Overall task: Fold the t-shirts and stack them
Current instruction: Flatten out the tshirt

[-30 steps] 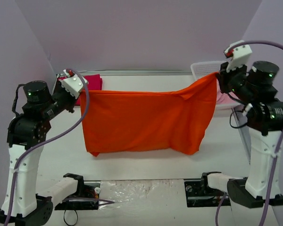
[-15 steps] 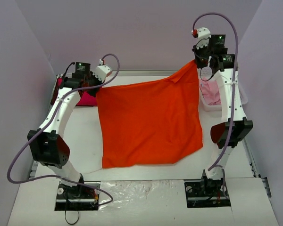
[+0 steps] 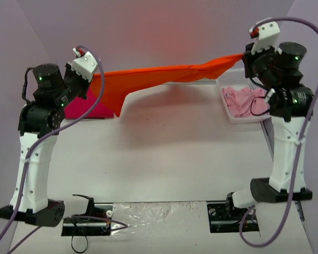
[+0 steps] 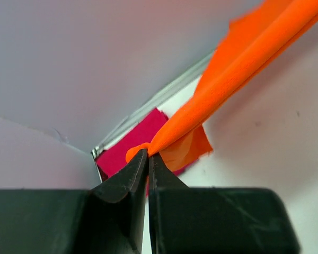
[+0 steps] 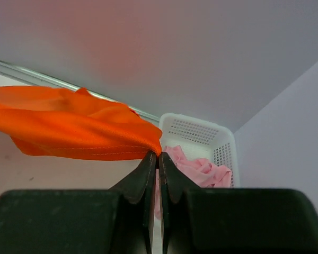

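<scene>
left arm [image 3: 34, 159]: it stands upright on its base, elbow folded, wrist lifted high and turned toward the middle. the left fingers [image 4: 135, 172] are pressed together on a bunched corner of the orange t-shirt [image 3: 164, 74], with cloth showing at the tips.

right arm [image 3: 286, 153]: it also stands upright, wrist raised near the back wall [image 3: 164, 32]. the right fingers [image 5: 143, 177] are closed on the opposite end of the same shirt, pinching a stitched hem.

orange t-shirt: it is stretched between the two wrists, fully clear of the tabletop [image 3: 175, 153]. from above it shows nearly edge-on as a narrow band. the right end sits higher in the top view than the left end. a loose flap hangs down near the left end. the colour is bright and plain.

magenta-red t-shirt [image 3: 90, 108]: it lies flat at the far left corner of the tabletop, below the left wrist.

pale pink t-shirt [image 3: 244, 100]: it lies crumpled inside the white lattice basket [image 5: 196, 129] at the far right side.
</scene>
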